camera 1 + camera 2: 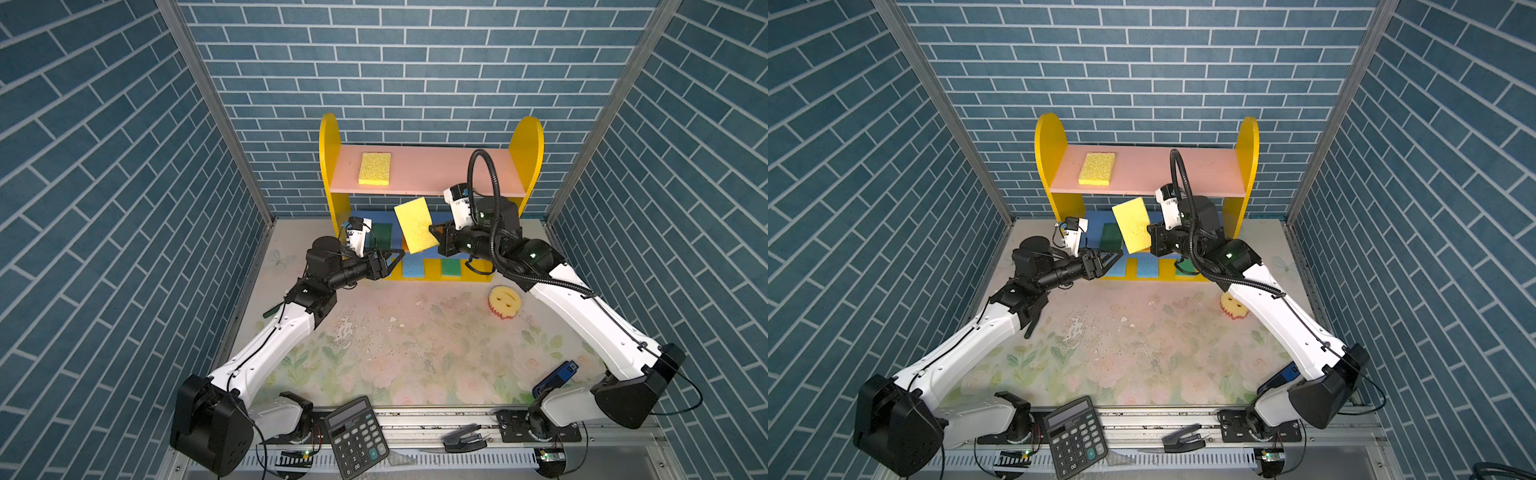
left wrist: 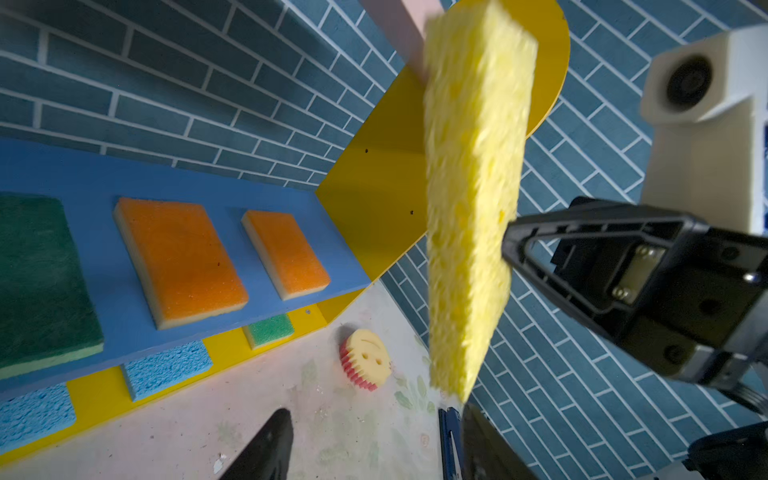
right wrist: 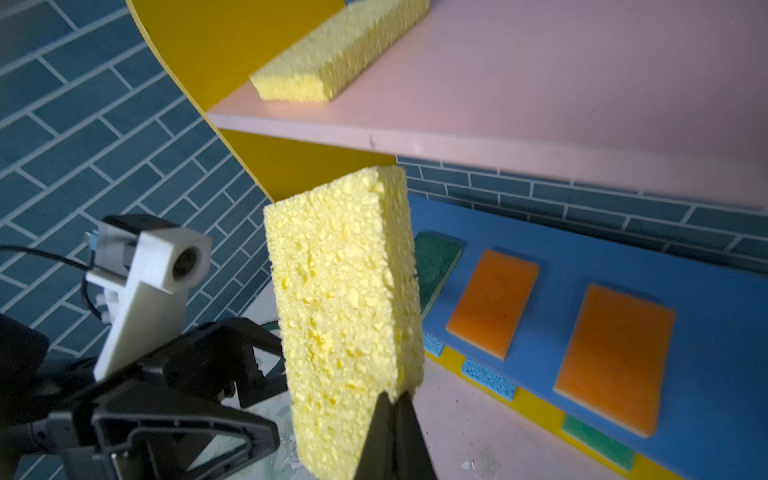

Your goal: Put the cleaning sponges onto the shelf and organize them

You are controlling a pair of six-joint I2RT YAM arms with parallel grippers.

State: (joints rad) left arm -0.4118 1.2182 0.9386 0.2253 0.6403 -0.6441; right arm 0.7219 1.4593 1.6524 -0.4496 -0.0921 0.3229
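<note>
Sponges sit on every level of the shelf, which stands at the back edge of the tabletop. Your right tool is clamped on one corner of the raised yellow sponge. It holds the sponge tilted on edge in the air before the shelf's middle, top corner near the front edge of the pink top board. Your left tool stands spread and empty, one fingertip just beside that sponge's lower corner; whether it touches, you cannot tell. On the pink top board the flat yellow sponge lies near the left end. Along the blue middle board you have the dark green sponge and two orange sponges in a row, apart from one another. Below it, on the yellow base, two light blue sponges and a green sponge show. The round smiley sponge lies on the tabletop toward the right edge, in front of the shelf's right end.
</note>
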